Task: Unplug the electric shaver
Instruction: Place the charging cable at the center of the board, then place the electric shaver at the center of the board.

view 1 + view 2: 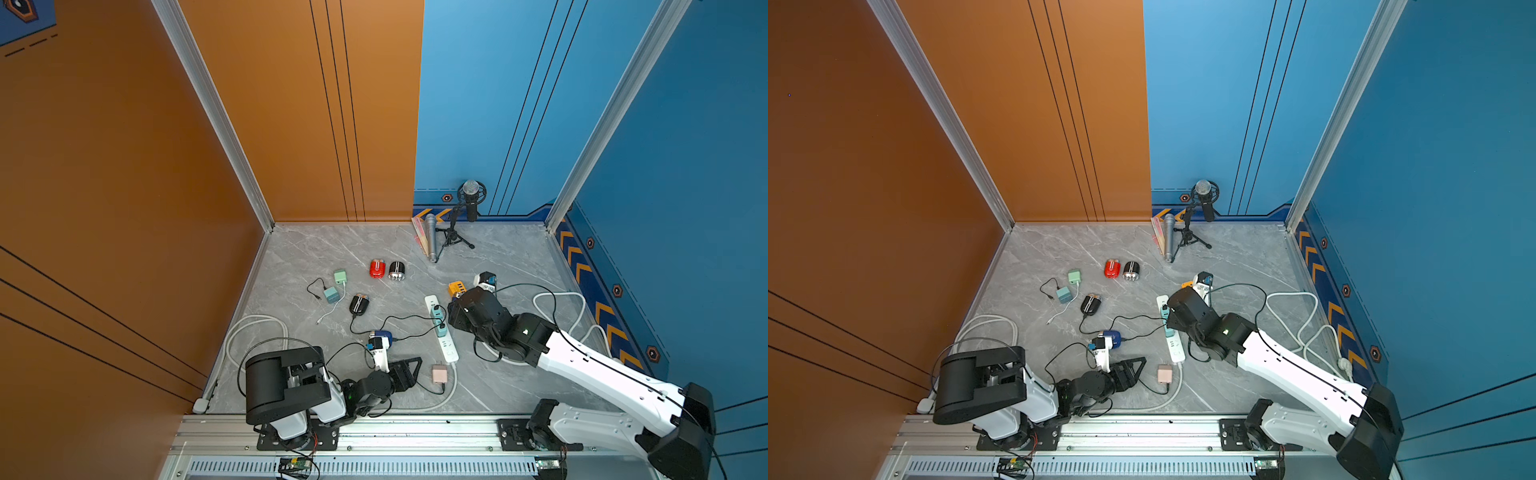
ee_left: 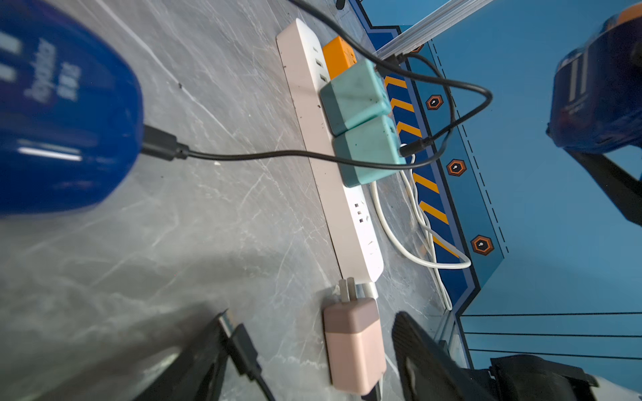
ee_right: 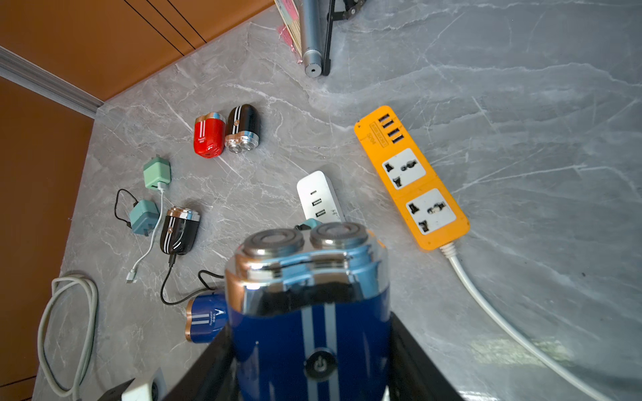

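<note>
In both top views my left claw (image 1: 417,366) (image 1: 1142,365) sits low, near the pink charger (image 1: 439,373); the right arm (image 1: 582,365) reaches over the white power strip (image 1: 446,349).

Left wrist view: the jaws stand wide apart, gripping nothing — a loose black plug (image 2: 243,347) shows just beside one finger. A second shaver (image 2: 66,114), also blue, lies close by with its cable in.

Right wrist view: my right claw (image 3: 309,333) clamps the blue shaver (image 3: 309,298), held over the strip's USB end.

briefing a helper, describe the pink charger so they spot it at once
Find the white power strip on the grey table. Just past its end nearest the robot lies the pink charger. It is the only pink one, unplugged with prongs bare; the teal chargers nearby sit plugged into the strip.
</note>
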You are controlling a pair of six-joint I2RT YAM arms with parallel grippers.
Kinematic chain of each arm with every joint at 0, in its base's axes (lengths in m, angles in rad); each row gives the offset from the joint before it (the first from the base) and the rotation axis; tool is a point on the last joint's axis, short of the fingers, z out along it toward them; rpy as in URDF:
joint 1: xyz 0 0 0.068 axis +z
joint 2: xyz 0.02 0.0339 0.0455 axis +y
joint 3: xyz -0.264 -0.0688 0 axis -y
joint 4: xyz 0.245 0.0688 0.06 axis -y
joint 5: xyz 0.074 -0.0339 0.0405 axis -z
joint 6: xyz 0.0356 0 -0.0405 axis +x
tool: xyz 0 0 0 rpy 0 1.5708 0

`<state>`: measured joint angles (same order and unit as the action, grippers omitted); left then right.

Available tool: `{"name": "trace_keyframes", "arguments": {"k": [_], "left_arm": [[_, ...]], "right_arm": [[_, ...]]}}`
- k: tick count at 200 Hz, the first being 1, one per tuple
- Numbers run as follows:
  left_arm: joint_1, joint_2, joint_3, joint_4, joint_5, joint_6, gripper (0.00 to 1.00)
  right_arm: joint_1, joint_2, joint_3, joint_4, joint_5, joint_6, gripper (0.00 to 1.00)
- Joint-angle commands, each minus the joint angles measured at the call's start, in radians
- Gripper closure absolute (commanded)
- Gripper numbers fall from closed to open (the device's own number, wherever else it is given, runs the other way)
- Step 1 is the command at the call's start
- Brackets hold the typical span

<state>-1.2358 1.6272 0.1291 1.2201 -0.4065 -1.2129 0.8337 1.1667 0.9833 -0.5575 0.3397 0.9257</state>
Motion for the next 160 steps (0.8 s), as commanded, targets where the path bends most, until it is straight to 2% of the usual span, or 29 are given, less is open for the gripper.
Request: {"name": "trace_keyframes", "arguments": {"k": [1,45,78,117,123,129,160], "left_arm": [[0.009,-0.032,-0.019,-0.05,0.018,0.007,0.18],[0.026,-0.194,0.045,-0.314,0.04,0.067,0.17],[0.029,-0.305,0.08,-0.498,0.024,0.086,0.17],[0.032,-0.456,0.162,-0.794,-0.004,0.14,0.15],[0.033,-0.479,0.174,-0.849,-0.011,0.146,0.15],[0.035,-0.504,0.184,-0.902,-0.013,0.151,0.1],[0.038,-0.657,0.193,-1.083,-0.05,0.169,0.08]], "right_arm": [[-0.036,0.083,0.113,-0.005,-0.041,-0.126,0.71],[-0.095,0.372,0.373,-0.05,-0.165,-0.298,0.71],[-0.122,0.593,0.568,-0.117,-0.194,-0.378,0.71],[-0.124,0.81,0.738,-0.163,-0.179,-0.41,0.71],[-0.158,0.84,0.766,-0.168,-0.18,-0.415,0.72],[-0.164,0.867,0.789,-0.173,-0.181,-0.416,0.72],[-0.198,0.999,0.911,-0.216,-0.186,-0.416,0.72]]}}
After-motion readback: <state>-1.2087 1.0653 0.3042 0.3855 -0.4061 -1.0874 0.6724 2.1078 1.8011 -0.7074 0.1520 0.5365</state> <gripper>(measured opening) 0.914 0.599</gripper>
